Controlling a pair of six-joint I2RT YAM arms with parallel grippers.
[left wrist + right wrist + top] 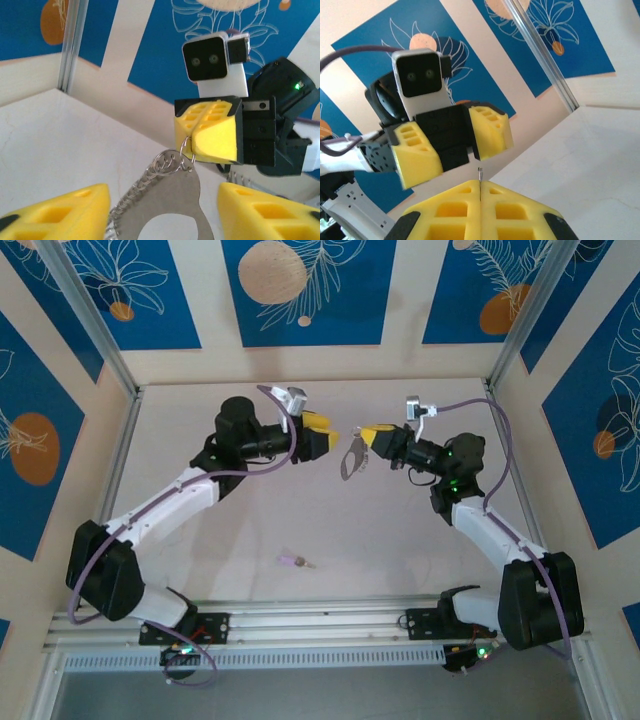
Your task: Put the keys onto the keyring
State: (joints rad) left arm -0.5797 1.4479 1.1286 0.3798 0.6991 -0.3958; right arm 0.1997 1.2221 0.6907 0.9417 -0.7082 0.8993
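Our right gripper [372,437] pinched the grey metal keyring [352,462] aloft; our left gripper [322,432] stood spread beside it. The small lilac-headed silver key [296,561] lay on the table [400,540], well apart; we judged gripping the keyring with our left gripper next.

We found the keyring [351,461] boxed in: left gripper [327,434] just left of it, jaws apart, right gripper [367,438] clamped on its right end. Nearside of the keyring the table [420,540] lay free, bar the purple key [297,561]. Back wall [300,362] well behind.
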